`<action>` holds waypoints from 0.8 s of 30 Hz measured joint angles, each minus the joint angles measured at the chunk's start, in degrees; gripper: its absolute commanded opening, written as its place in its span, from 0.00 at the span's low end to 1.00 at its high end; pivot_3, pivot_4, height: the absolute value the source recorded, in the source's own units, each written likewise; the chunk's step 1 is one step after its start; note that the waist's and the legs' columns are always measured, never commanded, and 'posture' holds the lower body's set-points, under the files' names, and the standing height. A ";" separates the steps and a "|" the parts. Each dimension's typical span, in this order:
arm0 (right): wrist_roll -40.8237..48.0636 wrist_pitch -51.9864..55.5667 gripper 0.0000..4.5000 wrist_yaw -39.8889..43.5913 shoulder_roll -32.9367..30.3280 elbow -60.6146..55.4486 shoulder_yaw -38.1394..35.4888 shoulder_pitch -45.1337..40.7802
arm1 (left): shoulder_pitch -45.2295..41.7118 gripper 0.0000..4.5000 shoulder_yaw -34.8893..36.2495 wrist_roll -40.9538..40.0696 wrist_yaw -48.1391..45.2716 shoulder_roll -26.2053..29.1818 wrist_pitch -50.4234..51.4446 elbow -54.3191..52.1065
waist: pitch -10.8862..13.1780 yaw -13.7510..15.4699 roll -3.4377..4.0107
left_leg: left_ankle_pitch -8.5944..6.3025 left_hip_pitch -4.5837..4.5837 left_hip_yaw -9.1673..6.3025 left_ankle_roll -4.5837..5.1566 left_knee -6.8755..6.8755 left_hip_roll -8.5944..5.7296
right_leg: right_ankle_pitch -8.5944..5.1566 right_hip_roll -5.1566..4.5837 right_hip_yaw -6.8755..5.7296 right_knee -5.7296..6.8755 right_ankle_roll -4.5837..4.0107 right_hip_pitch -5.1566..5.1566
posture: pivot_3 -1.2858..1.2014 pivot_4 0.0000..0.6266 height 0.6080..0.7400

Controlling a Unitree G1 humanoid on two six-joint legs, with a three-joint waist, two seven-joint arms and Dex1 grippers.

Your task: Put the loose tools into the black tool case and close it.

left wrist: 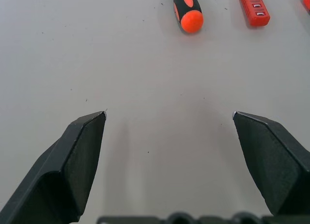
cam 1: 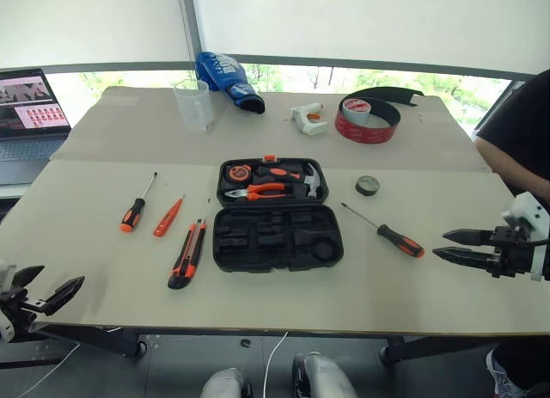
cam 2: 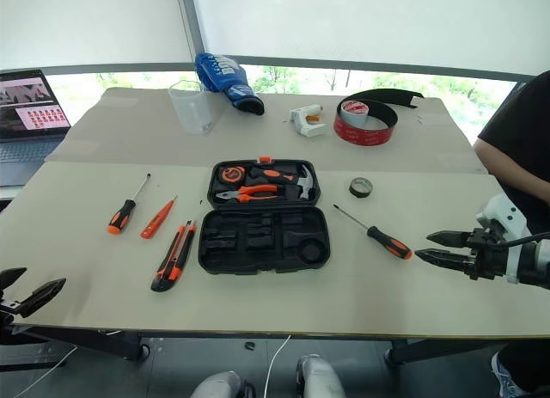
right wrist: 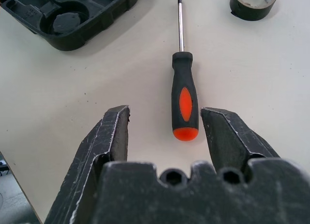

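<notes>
A: Count of loose tools on the pale desk [cam 1: 103, 269]?
B: Five. Two orange-and-black-handled screwdrivers: one on the left [cam 1: 136, 206], one right of the case [cam 1: 388, 233]. One slim all-orange screwdriver [cam 1: 168, 217], one orange-black utility knife [cam 1: 187, 254], one small black tape roll [cam 1: 367, 185].

A: Case?
B: One flat black plastic clamshell tool case [cam 1: 277, 237] with rounded corners, lying open at desk centre. Far half holds orange-handled pliers [cam 1: 260, 191] and a hammer [cam 1: 311, 181]; near half shows bare moulded slots. Small orange latch [cam 1: 269, 158] on the far edge.

A: Positions vs. case?
B: Knife just beside its left edge, lengthwise. Slim screwdriver and left screwdriver further left, apart from each other. Right screwdriver near the case's right side, tip toward the case, handle toward the right gripper [cam 1: 453, 245]. Tape roll just beyond the far right corner.

A: Grippers?
B: Two. Left gripper [cam 1: 50, 290] at the near left desk edge, fingers spread, holding nothing. Right one near the right edge, fingers apart, empty; in its wrist view the screwdriver handle lies on the desk past the fingertips.

A: Other stuff?
B: One big red-and-grey tape roll [cam 1: 368, 120], one clear plastic cup [cam 1: 193, 103], one blue bag [cam 1: 227, 78], one laptop [cam 1: 30, 110], a person's dark sleeve [cam 1: 516, 140] at right.
</notes>
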 measured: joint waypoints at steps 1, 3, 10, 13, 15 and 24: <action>0.00 0.00 0.73 0.00 0.00 0.00 0.00 0.00 | 0.00 1.00 0.00 0.00 0.00 0.00 0.00 0.00 | 0.00 0.00 0.00 | 0.00 0.00 0.00 0.00 0.00 0.00 | 0.00 0.00 0.00 0.00 0.00 0.00 | 0.52 0.24 0.92; -0.05 0.00 0.73 -0.76 0.12 -0.42 -0.11 0.10 | -0.28 1.00 -0.56 0.16 0.19 0.47 0.82 -0.03 | 0.00 -0.01 0.00 | 0.00 0.02 0.01 0.00 0.00 0.00 | -0.01 0.00 0.01 0.03 0.01 0.01 | 0.52 0.24 0.92; 3.79 4.59 0.73 -5.79 2.43 -10.94 -1.43 -2.44 | -14.03 1.00 -6.75 -0.55 5.55 5.96 13.14 -0.14 | 0.00 0.32 0.02 | 0.11 0.08 0.00 -0.34 0.00 -0.02 | -0.03 0.01 -0.01 0.21 0.12 0.03 | 0.52 0.24 0.92; 8.39 9.76 0.73 -8.79 4.37 -18.88 -2.34 -3.57 | -23.46 1.00 -13.39 -0.55 8.07 6.01 18.12 1.20 | 0.00 0.43 0.02 | 0.15 0.04 -0.02 -0.42 0.00 -0.04 | 0.10 0.07 -0.10 0.22 -0.12 0.06 | 0.52 0.24 0.92; 10.56 11.90 0.73 -10.24 4.74 -23.53 -2.16 -3.93 | -28.21 1.00 -17.83 -0.29 8.94 5.99 20.50 2.49 | 0.00 0.41 0.02 | 0.15 0.09 -0.01 -0.42 0.00 -0.07 | 0.11 0.08 -0.16 0.26 -0.15 0.12 | 0.52 0.24 0.92; 18.29 18.28 0.73 -16.10 7.75 -37.95 1.06 -8.02 | -49.22 1.00 -34.12 9.04 13.61 1.91 21.85 24.30 | 0.02 0.00 -0.04 | 0.42 0.06 0.13 0.03 0.02 -0.10 | 0.12 0.18 -0.52 0.21 -0.16 0.11 | 0.52 0.24 0.92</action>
